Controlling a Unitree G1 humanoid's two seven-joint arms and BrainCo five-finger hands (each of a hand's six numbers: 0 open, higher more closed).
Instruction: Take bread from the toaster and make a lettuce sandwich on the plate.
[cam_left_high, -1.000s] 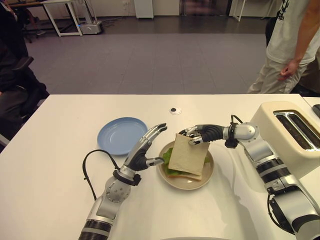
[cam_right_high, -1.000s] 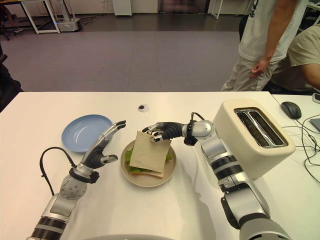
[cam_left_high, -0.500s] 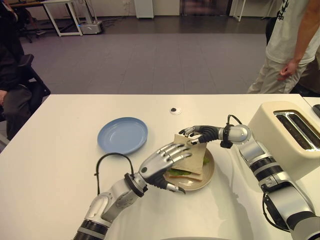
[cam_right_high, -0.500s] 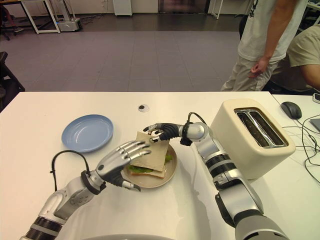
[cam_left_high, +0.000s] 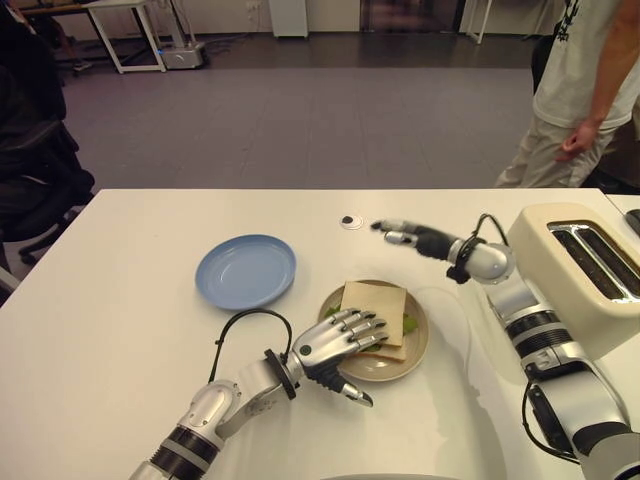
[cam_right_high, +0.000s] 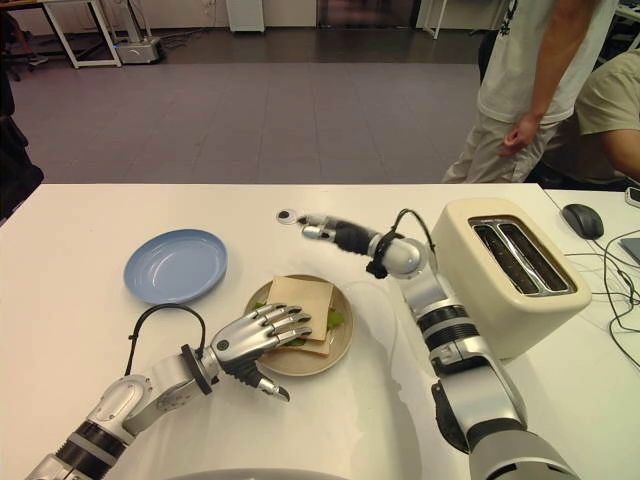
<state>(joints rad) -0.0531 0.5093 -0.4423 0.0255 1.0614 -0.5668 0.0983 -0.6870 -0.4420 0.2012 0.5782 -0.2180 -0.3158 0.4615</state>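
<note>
A sandwich (cam_left_high: 375, 303) lies on the beige plate (cam_left_high: 411, 357) at mid-table, its top bread slice flat and lettuce (cam_left_high: 408, 322) peeking out at the right side. My left hand (cam_left_high: 335, 345) rests at the plate's front left edge, its fingers spread over the sandwich's near corner and holding nothing. My right hand (cam_left_high: 405, 237) hovers open above the table just behind the plate, fingers stretched to the left, apart from the bread. The cream toaster (cam_left_high: 585, 270) stands at the right, beside my right forearm.
An empty blue plate (cam_left_high: 245, 270) sits left of the sandwich plate. A small black round insert (cam_left_high: 348, 219) is in the table behind it. A computer mouse (cam_right_high: 580, 218) and cables lie to the right of the toaster. A person stands past the table's far right.
My right hand let go of the top slice, which now lies flat on the sandwich, and drew back and up. My left hand swung in and came down at the plate's front left.
</note>
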